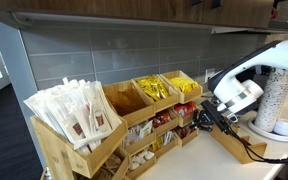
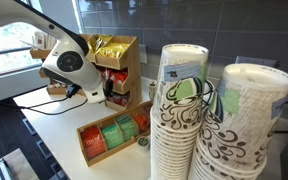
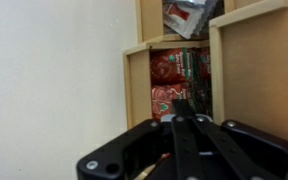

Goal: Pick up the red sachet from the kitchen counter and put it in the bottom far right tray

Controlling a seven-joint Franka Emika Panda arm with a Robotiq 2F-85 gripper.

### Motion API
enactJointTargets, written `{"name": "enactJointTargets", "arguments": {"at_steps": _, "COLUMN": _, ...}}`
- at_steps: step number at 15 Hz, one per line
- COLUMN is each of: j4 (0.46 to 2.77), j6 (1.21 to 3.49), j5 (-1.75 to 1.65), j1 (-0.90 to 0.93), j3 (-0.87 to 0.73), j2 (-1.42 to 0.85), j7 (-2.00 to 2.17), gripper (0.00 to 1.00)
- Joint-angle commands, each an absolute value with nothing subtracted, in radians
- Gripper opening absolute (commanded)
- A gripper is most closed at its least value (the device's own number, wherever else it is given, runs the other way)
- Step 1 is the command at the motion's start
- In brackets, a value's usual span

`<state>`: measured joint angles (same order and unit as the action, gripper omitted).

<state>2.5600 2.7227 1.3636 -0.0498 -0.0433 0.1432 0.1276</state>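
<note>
My gripper [image 3: 183,106] is shut, its fingertips at the mouth of the bottom far right tray [image 3: 137,85] of the light wood organiser. Red packets [image 3: 169,70] fill that compartment. The red sachet sits between my fingertips, mostly hidden by them and hard to tell from the packets behind. In both exterior views the gripper [image 1: 197,120] [image 2: 105,95] reaches into the end of the lower row [image 1: 191,136]. The pale kitchen counter [image 3: 54,80] [image 2: 59,130] lies beside the organiser.
The upper-row bins hold yellow packets [image 1: 156,90], and white wrapped items [image 1: 79,110] fill the near bin. A low flat wooden tray [image 2: 88,149] [image 1: 242,146] lies on the counter. Stacks of paper cups [image 2: 179,115] [image 1: 277,100] stand close by. A grey tiled wall [image 1: 104,50] is behind.
</note>
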Motion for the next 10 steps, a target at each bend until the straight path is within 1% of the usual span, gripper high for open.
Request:
{"name": "enactJointTargets", "arguments": {"at_steps": 1, "j4": 2.532, "j6": 2.744, "j5": 1.409, "j1": -0.036, "j3": -0.034, "j2": 0.102, "j7": 0.090, "gripper": 0.02}}
{"name": "enactJointTargets", "arguments": {"at_steps": 2, "j4": 2.531, "j6": 2.733, "j5": 1.402, "j1": -0.038, "j3": -0.035, "j2": 0.102, "j7": 0.077, "gripper": 0.27}}
{"name": "enactJointTargets", "arguments": {"at_steps": 3, "j4": 2.530, "j6": 2.730, "j5": 1.400, "j1": -0.040, "j3": -0.036, "j2": 0.101, "j7": 0.072, "gripper": 0.27}}
{"name": "enactJointTargets", "arguments": {"at_steps": 4, "j4": 2.534, "j6": 2.724, "j5": 1.393, "j1": -0.045, "j3": -0.040, "j2": 0.105, "j7": 0.074, "gripper": 0.31}}
{"name": "enactJointTargets", "arguments": {"at_steps": 8, "j4": 2.578, "j6": 2.705, "j5": 1.352, "j1": -0.062, "j3": -0.053, "j2": 0.132, "j7": 0.097, "gripper": 0.58}}
{"name": "enactJointTargets", "arguments": {"at_steps": 10, "j4": 2.595, "j6": 2.700, "j5": 1.334, "j1": -0.071, "j3": -0.059, "j2": 0.144, "j7": 0.109, "gripper": 0.74}}
